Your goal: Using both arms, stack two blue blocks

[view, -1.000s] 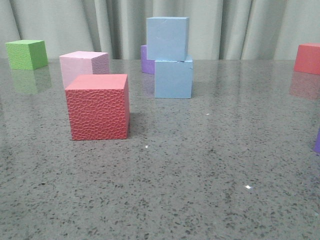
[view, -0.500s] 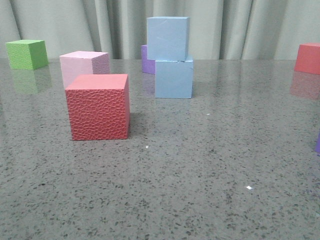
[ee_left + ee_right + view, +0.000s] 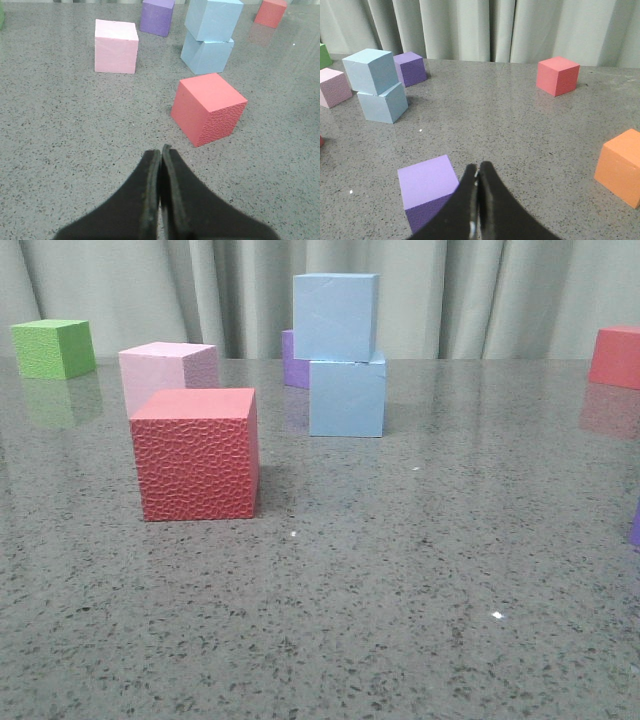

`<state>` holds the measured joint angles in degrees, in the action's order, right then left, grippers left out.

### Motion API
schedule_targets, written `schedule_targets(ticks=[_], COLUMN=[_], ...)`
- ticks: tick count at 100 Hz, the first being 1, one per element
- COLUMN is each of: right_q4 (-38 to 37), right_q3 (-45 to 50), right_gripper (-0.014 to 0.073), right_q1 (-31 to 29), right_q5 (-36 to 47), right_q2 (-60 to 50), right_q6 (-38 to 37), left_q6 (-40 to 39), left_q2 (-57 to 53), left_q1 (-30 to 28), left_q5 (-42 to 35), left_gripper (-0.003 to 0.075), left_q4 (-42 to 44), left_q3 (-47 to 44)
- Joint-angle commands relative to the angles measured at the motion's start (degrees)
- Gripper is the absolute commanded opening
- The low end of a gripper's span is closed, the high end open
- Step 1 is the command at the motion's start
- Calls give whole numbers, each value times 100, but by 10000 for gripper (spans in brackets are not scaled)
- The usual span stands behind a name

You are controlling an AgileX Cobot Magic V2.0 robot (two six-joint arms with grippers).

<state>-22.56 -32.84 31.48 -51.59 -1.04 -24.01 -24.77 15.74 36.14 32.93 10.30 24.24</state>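
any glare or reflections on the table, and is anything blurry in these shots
Front view: the polished grey speckled tabletop mirrors the green foam cube and the far red cube faintly; small bright glints, no washout. Left wrist view: the shut black left gripper is soft-edged, cubes sharp. Right wrist view: the right gripper likewise.

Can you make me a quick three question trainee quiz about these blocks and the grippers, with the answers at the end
1. True or false: the upper blue block sits squarely aligned on the lower blue block.
2. In the front view, which block stands nearest the camera? A) green block B) textured red block C) pink block
3. Fill in: the left gripper and right gripper are both ____.

Key:
1. False; it is twisted and offset.
2. B, the textured red block; the pink block and green block stand farther back.
3. Shut, holding nothing.
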Motion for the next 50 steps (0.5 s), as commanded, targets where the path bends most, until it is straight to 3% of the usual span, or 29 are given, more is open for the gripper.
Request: schedule_targets(ticks=[1, 29, 39, 50], right_q4=[-161, -161, -161, -161], right_q3=[-105, -105, -105, -105], right_gripper=[-69, -69, -69, -69], right_q1=[-19, -19, -19, -19], right_q5=[471, 471, 471, 471], right_q2=[-35, -35, -35, -35], right_q6=[48, 48, 48, 48], left_q6=[-13, 45, 748, 2082], left_q2=[51, 29, 29, -149], left_q1=[48, -281, -698, -1288], left_q5=[-474, -1147, -1764, -2316], left_gripper=[-19, -19, -19, -19], left_q4=[1, 8, -140, -783], left_q3=[111, -198, -386, -664])
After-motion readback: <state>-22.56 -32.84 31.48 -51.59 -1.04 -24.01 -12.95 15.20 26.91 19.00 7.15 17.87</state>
